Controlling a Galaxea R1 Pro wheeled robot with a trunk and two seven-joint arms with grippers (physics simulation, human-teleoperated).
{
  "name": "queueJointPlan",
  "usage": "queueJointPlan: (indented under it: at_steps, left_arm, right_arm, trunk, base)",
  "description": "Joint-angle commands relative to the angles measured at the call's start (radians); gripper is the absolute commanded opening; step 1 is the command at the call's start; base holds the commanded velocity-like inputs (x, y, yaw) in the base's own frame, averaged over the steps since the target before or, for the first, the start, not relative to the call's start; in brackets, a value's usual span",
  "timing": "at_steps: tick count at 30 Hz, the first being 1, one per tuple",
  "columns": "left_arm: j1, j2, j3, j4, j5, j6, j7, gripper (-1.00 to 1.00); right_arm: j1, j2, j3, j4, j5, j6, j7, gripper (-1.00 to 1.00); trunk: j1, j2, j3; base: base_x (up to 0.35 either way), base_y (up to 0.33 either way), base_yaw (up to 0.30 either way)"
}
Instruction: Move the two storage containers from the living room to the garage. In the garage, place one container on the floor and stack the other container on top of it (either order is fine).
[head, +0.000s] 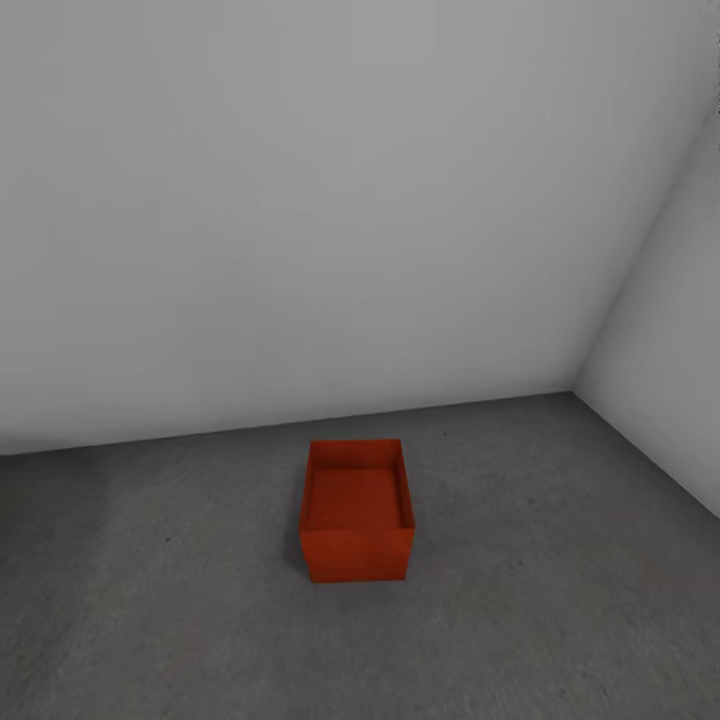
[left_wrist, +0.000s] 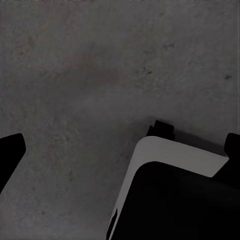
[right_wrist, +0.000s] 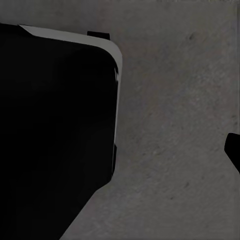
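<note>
Where the dark grey, rough, speckled concrete-like floor (head: 560, 600) meets the plain white-grey wall (head: 300, 220), we see one orange-red rectangular storage bin (head: 357, 510) with thin plain walls and no lid. It stands upright and open-topped on that floor, near the wall but apart from it, with nothing inside that we can make out. A second pale wall (head: 670, 380) closes the corner off to one side of it.

In the left wrist view we look down on the same speckled floor, with a black-and-white rounded part of the robot's own body (left_wrist: 175, 195) below the camera; two dark finger tips show, one at each side edge of the picture. In the right wrist view a like black panel with a pale rim (right_wrist: 60, 125) lies over the floor, and a sliver of a dark finger (right_wrist: 234, 147) shows at the edge.

The left jaws stand wide apart; of the right jaws we see too little to tell how wide they stand. The bin shows in neither wrist view, so we cannot place it relative to the jaws.
</note>
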Motion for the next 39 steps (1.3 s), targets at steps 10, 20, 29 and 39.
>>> queueJointPlan:
  at_steps: [10,20,29,39]
  left_arm:
    - [0.000,0.000,-0.008,-0.001,0.009,0.000,0.003,1.00]
    - [0.000,0.000,-0.008,-0.001,0.009,0.000,0.003,1.00]
    - [0.000,0.000,-0.008,0.000,0.009,0.000,0.003,1.00]
    - [0.000,0.000,-0.008,0.000,0.009,0.000,0.003,1.00]
  right_arm:
    - [0.005,-0.007,0.002,0.003,0.007,-0.031,0.024,1.00]
    - [0.005,-0.010,0.002,0.003,0.007,-0.032,0.026,1.00]
    - [0.005,-0.009,0.003,0.003,0.006,-0.032,0.027,1.00]
    - [0.005,-0.010,0.002,0.003,0.006,-0.030,0.027,1.00]
  trunk:
    - [0.000,-0.001,0.015]
    - [0.000,-0.001,0.031]
    - [0.000,-0.001,0.046]
    - [0.000,-0.001,0.062]
  base:
    - [0.000,0.000,0.000]
    - [0.000,0.000,0.000]
    - [0.000,0.000,0.000]
    - [0.000,0.000,0.000]
